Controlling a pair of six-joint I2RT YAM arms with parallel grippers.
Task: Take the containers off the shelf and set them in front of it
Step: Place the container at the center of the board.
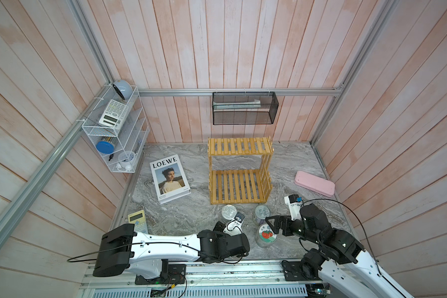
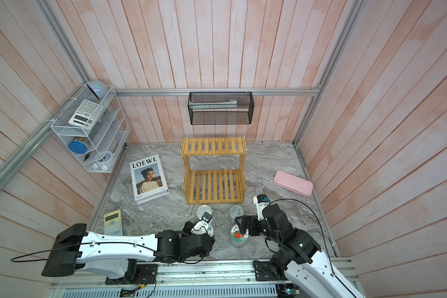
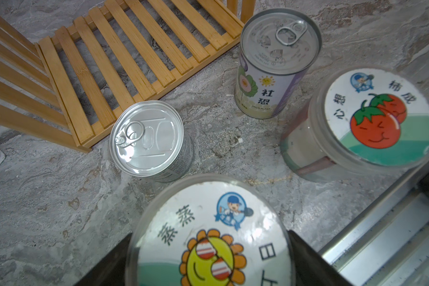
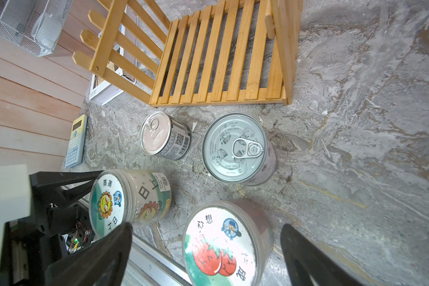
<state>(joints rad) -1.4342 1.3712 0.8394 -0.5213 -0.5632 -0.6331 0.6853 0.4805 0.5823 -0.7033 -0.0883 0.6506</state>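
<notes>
Both arms are built of glossy white link shells joined by chunky matt-black joint housings. On the left arm (image 1: 165,247) a thin black cable (image 1: 163,243) runs along the white link under small white clips, above a row of dark screw holes (image 1: 150,250). The right arm (image 1: 351,278) carries a looser black cable loop (image 1: 346,206). A small white camera module (image 1: 293,203) with a blue plug sits at its wrist. The left gripper (image 3: 209,232) and right gripper (image 4: 207,224) have flat, black, tapering fingers (image 4: 104,255). Black base plates (image 1: 292,268) bolt to a silver rail (image 1: 230,271).
</notes>
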